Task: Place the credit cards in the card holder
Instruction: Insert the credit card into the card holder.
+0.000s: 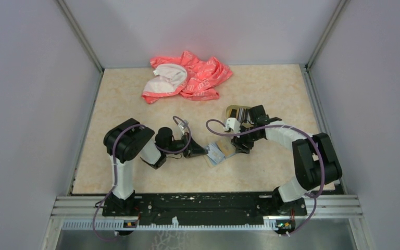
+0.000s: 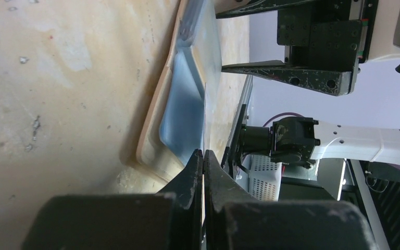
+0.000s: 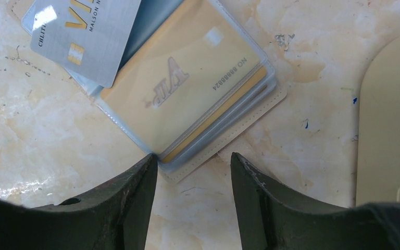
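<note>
While the left pincer [image 2: 203,158] nips the grey credit card, near the middle of the surface [image 1: 271,174], the right pincer [image 3: 194,166] hovers wide above the card holder; next, I judge, the askew grey credit card [image 3: 86,39] needs sliding into a sleeve.

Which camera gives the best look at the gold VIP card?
The right wrist view: the gold card lies flat in a clear sleeve of the holder, lettering readable. The top view shows a tiny holder; the left wrist view sees it edge-on, card hidden.
</note>
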Available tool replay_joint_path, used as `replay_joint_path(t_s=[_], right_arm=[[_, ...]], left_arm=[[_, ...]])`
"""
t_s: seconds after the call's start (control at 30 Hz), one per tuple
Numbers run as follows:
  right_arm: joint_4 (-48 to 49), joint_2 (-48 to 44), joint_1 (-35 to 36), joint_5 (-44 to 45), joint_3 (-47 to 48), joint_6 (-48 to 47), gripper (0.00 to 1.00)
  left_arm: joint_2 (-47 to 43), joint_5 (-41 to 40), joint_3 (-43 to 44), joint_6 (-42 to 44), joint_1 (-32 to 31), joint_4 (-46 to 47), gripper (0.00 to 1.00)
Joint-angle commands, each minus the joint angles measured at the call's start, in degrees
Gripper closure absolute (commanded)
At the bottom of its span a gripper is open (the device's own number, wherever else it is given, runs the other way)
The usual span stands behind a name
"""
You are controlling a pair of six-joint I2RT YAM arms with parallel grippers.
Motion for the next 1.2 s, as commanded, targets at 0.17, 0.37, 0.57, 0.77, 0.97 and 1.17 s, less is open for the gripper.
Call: replay_joint_path(t_s=[0.17,0.37,0.57,0.77,0.97,1.17], right_arm=[[2.8,0.4,1.3,2.3,1.1,1.2,0.46],[2.8,-0.3,1.5,1.4,1.0,1.4,0.46],[3.0,-1.1,1.5,1.0,0.8,1.6,0.46],[2.9,-1.5,1.5,0.6,0.8,1.7,0.46],[3.0,-1.8,1.4,0.6,0.8,1.8,0.45],[3.0,-2.1,1.5,0.6,0.8,1.7,0.45]], left_arm=[[-0.8,-1.0,1.5,1.9,0.3,-4.0,1.0],[-0.9,-1.5,2.6,2.4,-0.1,-6.7,1.0],[-0.3,-2.0,4.2,2.5,-0.7,-8.9,1.0],[-0.5,-2.1,5.8,3.3,-1.1,-11.3,1.0],[0.0,-1.2,7.7,3.8,-2.1,-13.1,1.0],[1.0,0.0,9.0,3.7,-2.5,-14.2,1.0]])
